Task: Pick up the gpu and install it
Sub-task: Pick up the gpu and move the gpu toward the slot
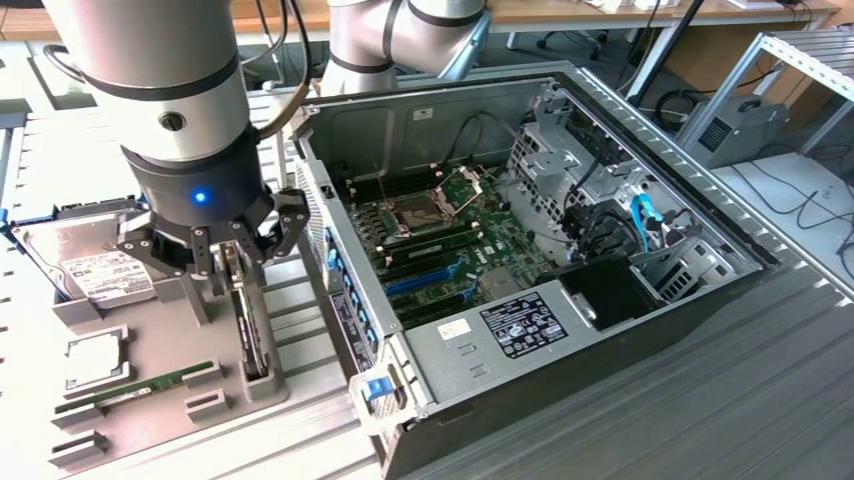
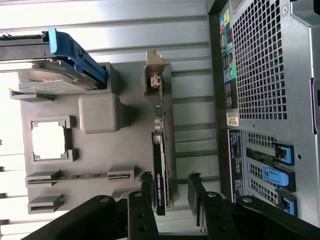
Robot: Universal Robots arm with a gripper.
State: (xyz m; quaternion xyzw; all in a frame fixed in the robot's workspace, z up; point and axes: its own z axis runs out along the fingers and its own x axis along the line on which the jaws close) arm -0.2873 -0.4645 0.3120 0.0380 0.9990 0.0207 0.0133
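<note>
Exterior view, tool [image 1: 227,262]: spread wide, pinching nothing, low over the gpu [image 1: 248,338].
Exterior view, gpu: on edge in the grey holder [image 1: 160,345] on the desk [image 1: 747,400], beside the open case [image 1: 601,400]; upright, likely so both faces can be gripped.
Wrist view, tool [image 2: 170,192]: 2 fingers [image 2: 145,192] astride the gpu's [image 2: 160,165] dark end.
Wrist view, gpu: long axis alongside the case; bracket [image 2: 156,80] at the far end from the tool.

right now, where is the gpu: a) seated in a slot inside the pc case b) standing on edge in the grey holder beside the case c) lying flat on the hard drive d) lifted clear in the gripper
b: the gpu stands on edge in the grey holder, with the open gripper poised over it.
</note>
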